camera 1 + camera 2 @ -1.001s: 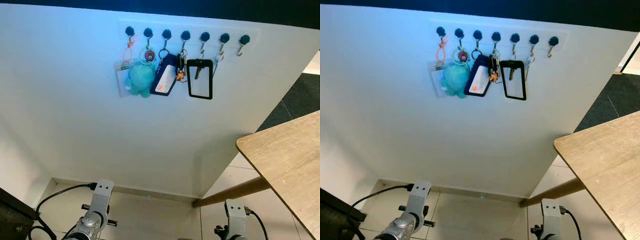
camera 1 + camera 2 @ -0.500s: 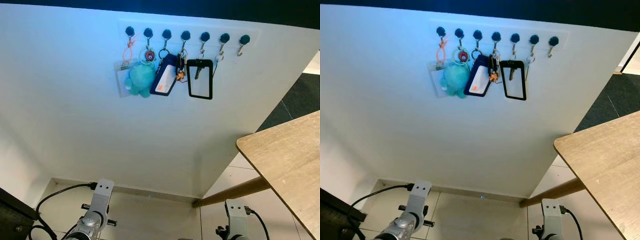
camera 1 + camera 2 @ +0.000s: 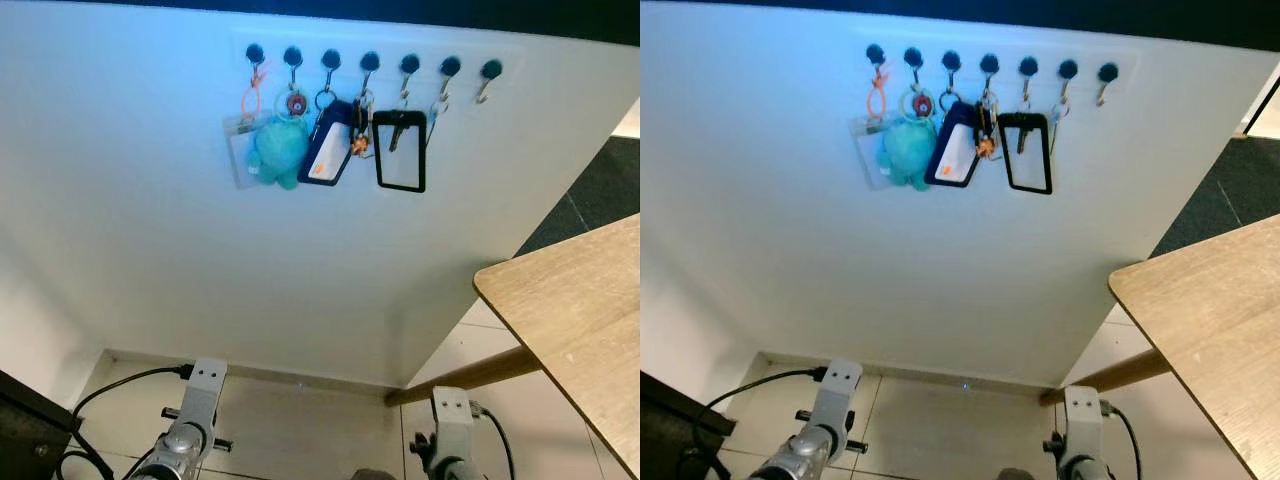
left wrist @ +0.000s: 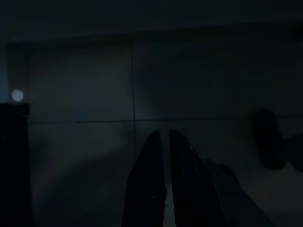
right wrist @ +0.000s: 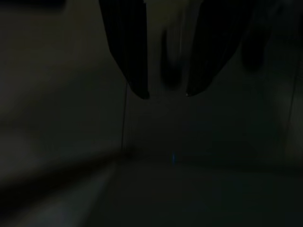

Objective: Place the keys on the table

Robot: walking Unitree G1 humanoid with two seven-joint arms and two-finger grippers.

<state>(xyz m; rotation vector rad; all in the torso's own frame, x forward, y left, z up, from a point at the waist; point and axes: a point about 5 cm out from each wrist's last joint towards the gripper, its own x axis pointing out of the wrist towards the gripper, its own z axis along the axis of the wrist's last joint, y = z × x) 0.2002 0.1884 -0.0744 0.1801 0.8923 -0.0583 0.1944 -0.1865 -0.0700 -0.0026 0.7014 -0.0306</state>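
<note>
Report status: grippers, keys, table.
Both arms low; left gripper shut, right gripper open, both empty. Keys hanging on wall hook rack, untouched. Table on the robot's right, nothing between.

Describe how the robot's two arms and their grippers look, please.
The left arm is silver-grey metal with a flat bracket with two small holes, a ribbed round joint below it, and a black cable looping off to its side. The right arm has a similar bracket and black cable. The left gripper and right gripper each have two long black tapering fingers.
</note>
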